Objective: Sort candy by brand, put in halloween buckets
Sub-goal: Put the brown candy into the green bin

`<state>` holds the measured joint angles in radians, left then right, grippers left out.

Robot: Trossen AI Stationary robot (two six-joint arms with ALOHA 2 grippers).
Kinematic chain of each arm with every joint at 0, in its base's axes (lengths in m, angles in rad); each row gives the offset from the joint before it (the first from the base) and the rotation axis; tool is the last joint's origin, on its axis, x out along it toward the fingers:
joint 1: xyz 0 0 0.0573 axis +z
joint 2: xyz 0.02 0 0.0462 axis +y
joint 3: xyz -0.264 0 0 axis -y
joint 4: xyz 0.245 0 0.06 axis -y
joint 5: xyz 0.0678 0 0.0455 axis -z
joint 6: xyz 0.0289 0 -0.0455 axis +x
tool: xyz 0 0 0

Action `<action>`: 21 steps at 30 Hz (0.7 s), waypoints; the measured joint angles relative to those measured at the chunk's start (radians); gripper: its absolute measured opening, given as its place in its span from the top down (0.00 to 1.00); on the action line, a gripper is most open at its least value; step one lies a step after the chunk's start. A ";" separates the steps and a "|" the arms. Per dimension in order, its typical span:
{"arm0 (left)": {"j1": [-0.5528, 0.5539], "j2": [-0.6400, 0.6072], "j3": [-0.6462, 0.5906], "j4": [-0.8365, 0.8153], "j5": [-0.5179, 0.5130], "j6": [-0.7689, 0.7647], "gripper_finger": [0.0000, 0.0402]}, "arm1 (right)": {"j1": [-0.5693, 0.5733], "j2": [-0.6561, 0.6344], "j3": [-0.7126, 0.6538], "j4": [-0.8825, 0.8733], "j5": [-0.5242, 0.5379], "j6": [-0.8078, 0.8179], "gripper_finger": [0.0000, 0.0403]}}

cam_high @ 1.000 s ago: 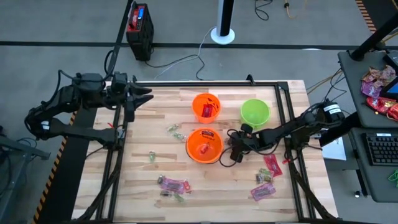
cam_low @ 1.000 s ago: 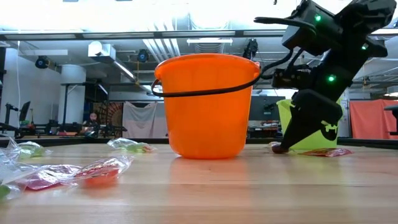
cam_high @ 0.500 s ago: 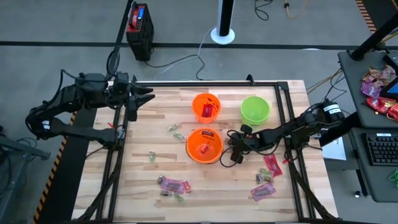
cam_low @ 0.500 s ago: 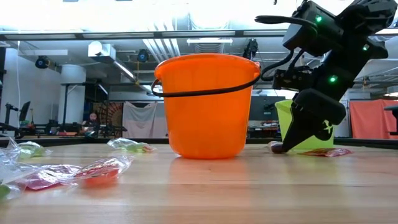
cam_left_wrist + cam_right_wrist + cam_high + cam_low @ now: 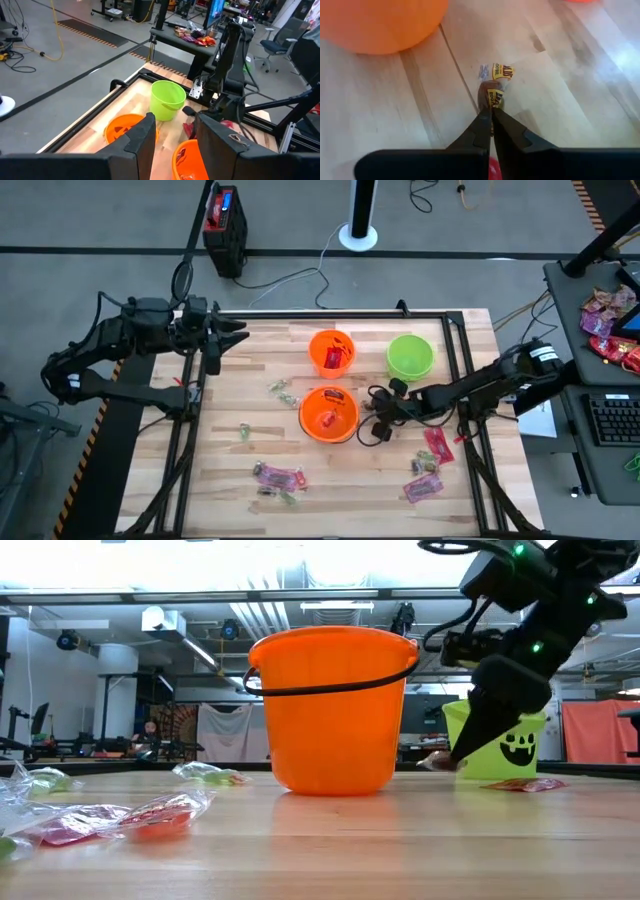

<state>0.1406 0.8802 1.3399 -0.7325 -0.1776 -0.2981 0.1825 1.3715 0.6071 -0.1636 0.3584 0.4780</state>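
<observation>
Three buckets stand on the wooden table: a far orange one point(image 5: 332, 352), a near orange one point(image 5: 328, 413) and a lime green one point(image 5: 410, 358). Red and pink packets point(image 5: 437, 445) point(image 5: 278, 476) and small green-and-clear pieces point(image 5: 280, 390) point(image 5: 243, 432) lie flat on the table. My right gripper point(image 5: 375, 432) is just right of the near orange bucket, shut on a small brown-and-yellow wrapped candy point(image 5: 495, 92). My left gripper point(image 5: 235, 335) waits open and empty at the table's far left corner. My right gripper pinches the small brown-and-yellow candy by one end point(image 5: 492, 100) between its two fingertips. The fingers slant down toward the table's left. The rest of the candy sticks out beyond the tips. In the low view the candy point(image 5: 437, 762) hangs a little above the table.
A red packet point(image 5: 525, 783) lies in front of the green bucket point(image 5: 500, 745). Pink packets point(image 5: 422, 485) lie near the right front. A black-and-red box point(image 5: 225, 220) stands on the floor behind the table. A heap of packets point(image 5: 610, 320) lies on a side desk.
My right gripper, its fingertips down at the table a second ago, has risen a little beside the near orange bucket. The small candy has come up with it, clear of the wood.
</observation>
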 joint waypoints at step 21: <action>-0.001 0.006 -0.146 -0.419 0.016 -0.386 0.69 | -0.145 -0.216 0.601 -0.929 0.077 0.314 0.98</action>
<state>0.1400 0.8860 1.1941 -1.1513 -0.1613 -0.6839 0.0372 1.1552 1.2080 -1.0924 0.4351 0.7920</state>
